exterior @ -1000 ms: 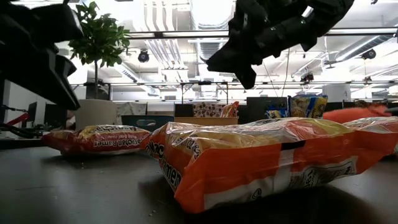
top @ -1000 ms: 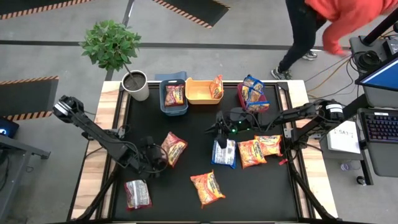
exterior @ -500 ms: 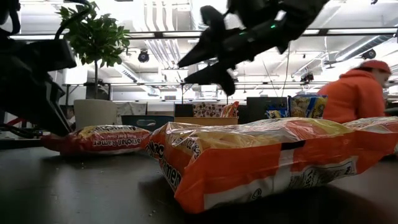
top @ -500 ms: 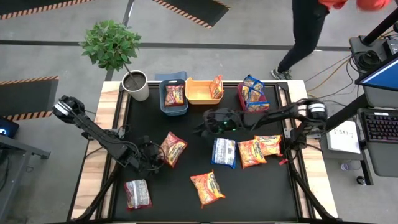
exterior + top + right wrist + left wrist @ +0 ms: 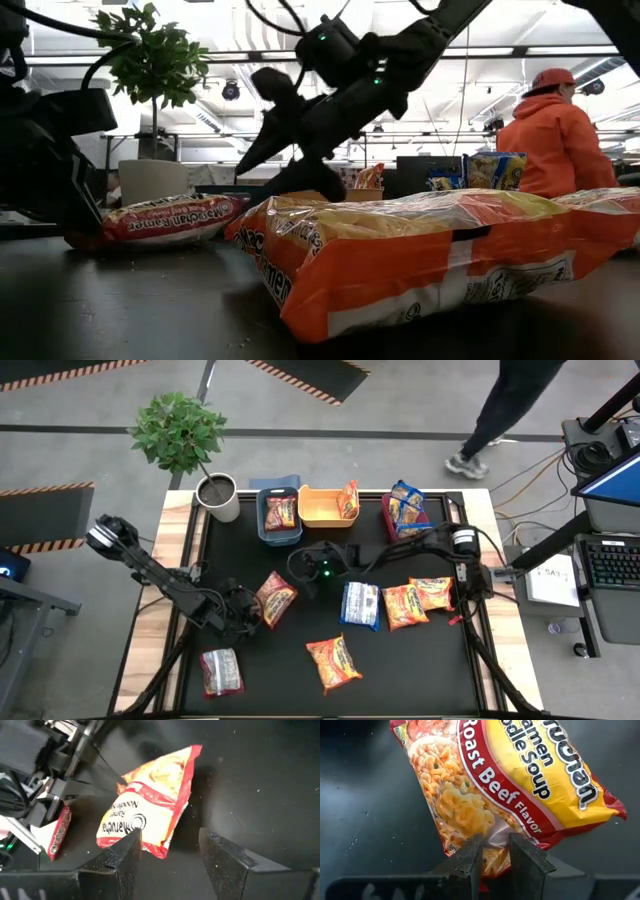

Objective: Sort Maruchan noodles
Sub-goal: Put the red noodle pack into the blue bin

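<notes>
Maruchan noodles lie scattered over the black table (image 5: 200, 690), and the packet in play is the red and yellow Roast Beef packet (image 5: 277, 598) left of centre; the left gripper (image 5: 250, 612) has its two fingers pinched narrow on that packet's near edge, a grip that, I judge, is meant to lift it clear for the bins; in the left wrist view the fingertips (image 5: 472, 855) straddle the crimped end of the wrapper, which suits a thin crinkly packet better than a grab across its belly; the right gripper (image 5: 305, 565) hangs just beyond the same packet with its fingers spread wide and nothing between them, looking down on the packet in the right wrist view, so it seems placed either to take the packet over or to wait its turn; I cannot tell which. Counted from above, six packets lie loose on the table: the held red and yellow one, a dark red one at the near left corner, one blue packet (image 5: 360, 605), and three orange ones (image 5: 334, 662) (image 5: 404, 605) (image 5: 433, 593); three bins stand along the far edge, a blue bin (image 5: 262, 520) holding one dark red packet, a yellow bin (image 5: 312, 515) with one orange packet propped at its side, and a red bin (image 5: 386, 512) holding blue packets, apparently two, though their overlap keeps me from being sure; a potted plant (image 5: 180, 435) stands at the far left corner, and a person (image 5: 545, 135) in orange is in the room behind.
</notes>
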Robot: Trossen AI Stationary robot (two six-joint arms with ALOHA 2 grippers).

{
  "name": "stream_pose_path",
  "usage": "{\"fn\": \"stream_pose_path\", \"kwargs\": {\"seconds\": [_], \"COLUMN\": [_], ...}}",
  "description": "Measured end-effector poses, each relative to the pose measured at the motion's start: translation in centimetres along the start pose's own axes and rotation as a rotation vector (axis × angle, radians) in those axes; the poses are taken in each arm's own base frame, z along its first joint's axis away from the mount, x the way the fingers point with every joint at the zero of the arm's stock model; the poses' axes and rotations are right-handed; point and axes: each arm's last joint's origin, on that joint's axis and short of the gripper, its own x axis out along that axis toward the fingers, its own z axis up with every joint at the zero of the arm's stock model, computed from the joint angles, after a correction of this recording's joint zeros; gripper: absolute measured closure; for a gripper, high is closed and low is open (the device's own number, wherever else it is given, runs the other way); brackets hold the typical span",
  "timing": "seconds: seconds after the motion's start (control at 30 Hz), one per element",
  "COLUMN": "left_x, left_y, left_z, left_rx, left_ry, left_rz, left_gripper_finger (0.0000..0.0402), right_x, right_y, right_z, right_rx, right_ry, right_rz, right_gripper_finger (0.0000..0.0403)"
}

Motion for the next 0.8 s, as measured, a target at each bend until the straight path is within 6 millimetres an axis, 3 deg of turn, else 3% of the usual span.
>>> {"fn": "stream_pose_path", "kwargs": {"seconds": [0.23,0.5,0.8], "left_x": [0.6,1.2,1.5], "left_y": [-0.5,-1.0,-1.4], "left_z": [-0.1,-0.1,-0.2], "left_rx": [-0.009,-0.030,-0.055], "left_ry": [-0.021,-0.058,-0.076], "left_rz": [-0.001,0.001,-0.013], "left_gripper_finger": [0.0325,0.0325,0.0325], "right_x": [2.1,3.7,4.6], "right_y": [-0.5,-0.6,-1.0], "right_z": [-0.7,-1.3,-1.6], "right_rx": [0.047,0.065,0.057], "right_ry": [0.023,0.030,0.002], "right_rz": [0.004,0.124,0.164], "right_gripper_finger": [0.0216,0.0216,0.0216]}}
